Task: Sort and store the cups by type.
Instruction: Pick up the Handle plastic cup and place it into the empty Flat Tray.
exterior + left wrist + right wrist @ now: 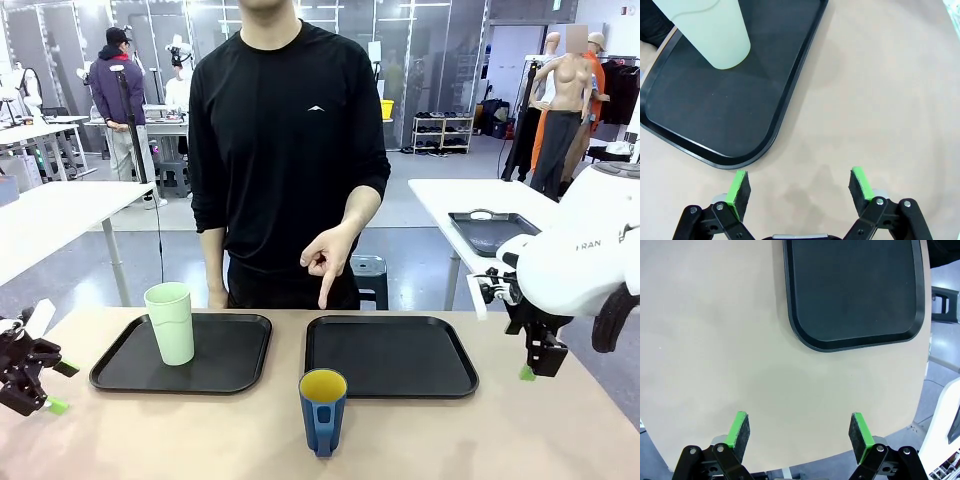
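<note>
A tall pale mint-green tumbler [170, 322] stands upright on the left black tray [230, 375]. A dark blue mug [323, 410] with a yellow inside and a handle stands on the bare table near the front edge, in front of the right tray's left end. The right black tray [390, 358] has nothing on it. My left gripper [59, 387] hovers open at the table's left edge, well apart from the tumbler [715, 30]. In its wrist view the left gripper [800, 186] is over bare table beside the tray's corner [715, 115]. My right gripper [530, 370] hangs open past the right tray [855, 290], empty [800, 432].
The person stands at the far side, one hand [328, 262] pointing a finger down over the right tray's far edge. Another table [480, 195] with a dark tray stands behind on the right. Bare tabletop lies around the mug and in front of both trays.
</note>
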Robot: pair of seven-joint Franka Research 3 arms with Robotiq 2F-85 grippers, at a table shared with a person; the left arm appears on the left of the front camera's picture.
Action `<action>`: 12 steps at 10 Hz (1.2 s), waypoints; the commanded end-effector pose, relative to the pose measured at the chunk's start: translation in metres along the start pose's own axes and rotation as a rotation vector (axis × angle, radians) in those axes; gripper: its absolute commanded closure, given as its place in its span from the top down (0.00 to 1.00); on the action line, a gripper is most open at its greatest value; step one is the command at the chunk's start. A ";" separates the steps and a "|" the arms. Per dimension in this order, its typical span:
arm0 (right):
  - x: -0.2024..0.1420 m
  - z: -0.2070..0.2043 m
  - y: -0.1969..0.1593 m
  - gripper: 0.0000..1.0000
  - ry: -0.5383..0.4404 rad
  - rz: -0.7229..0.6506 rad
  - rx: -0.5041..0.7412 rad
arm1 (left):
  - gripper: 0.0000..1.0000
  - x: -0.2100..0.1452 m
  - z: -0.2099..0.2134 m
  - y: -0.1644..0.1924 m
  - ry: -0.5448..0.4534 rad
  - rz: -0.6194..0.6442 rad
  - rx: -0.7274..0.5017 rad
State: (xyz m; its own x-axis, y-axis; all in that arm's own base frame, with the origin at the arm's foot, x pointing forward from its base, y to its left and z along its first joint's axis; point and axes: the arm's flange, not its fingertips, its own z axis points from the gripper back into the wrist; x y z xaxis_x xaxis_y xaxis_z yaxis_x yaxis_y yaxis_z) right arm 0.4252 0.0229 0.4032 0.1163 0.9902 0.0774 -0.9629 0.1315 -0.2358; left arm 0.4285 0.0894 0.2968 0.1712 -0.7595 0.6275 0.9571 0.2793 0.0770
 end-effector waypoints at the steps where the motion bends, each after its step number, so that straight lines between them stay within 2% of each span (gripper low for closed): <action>1: 0.000 0.000 0.000 1.00 -0.002 -0.014 0.003 | 1.00 0.000 0.000 0.000 -0.006 -0.018 0.006; 2: 0.000 0.000 0.000 1.00 0.000 0.000 0.000 | 1.00 0.000 0.000 0.000 -0.006 -0.018 0.006; 3: 0.000 -0.017 0.002 1.00 -0.025 0.102 0.047 | 1.00 0.000 0.000 0.000 -0.006 -0.018 0.006; 5: -0.006 -0.042 0.015 1.00 -0.175 0.119 0.079 | 1.00 0.000 0.000 0.000 -0.006 -0.018 0.006; 7: -0.009 -0.065 0.029 1.00 -0.374 0.152 0.102 | 1.00 0.000 0.000 0.000 -0.006 -0.018 0.006; 8: -0.009 -0.075 0.031 1.00 -0.518 0.161 0.110 | 1.00 0.000 0.000 0.000 -0.006 -0.018 0.006; 9: -0.012 -0.085 0.030 1.00 -0.613 0.133 0.101 | 1.00 0.000 0.000 0.000 -0.006 -0.018 0.006; 12: -0.002 -0.106 0.029 1.00 -0.860 0.188 0.080 | 1.00 0.000 0.000 0.000 -0.006 -0.018 0.006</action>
State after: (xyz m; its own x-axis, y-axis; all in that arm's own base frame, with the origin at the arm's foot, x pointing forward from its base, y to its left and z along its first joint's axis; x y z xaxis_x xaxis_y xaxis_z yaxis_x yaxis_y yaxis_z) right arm 0.4056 0.0331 0.3188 -0.2058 0.6628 0.7200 -0.9658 -0.0192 -0.2584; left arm 0.4286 0.0894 0.2968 0.1711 -0.7595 0.6276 0.9571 0.2793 0.0770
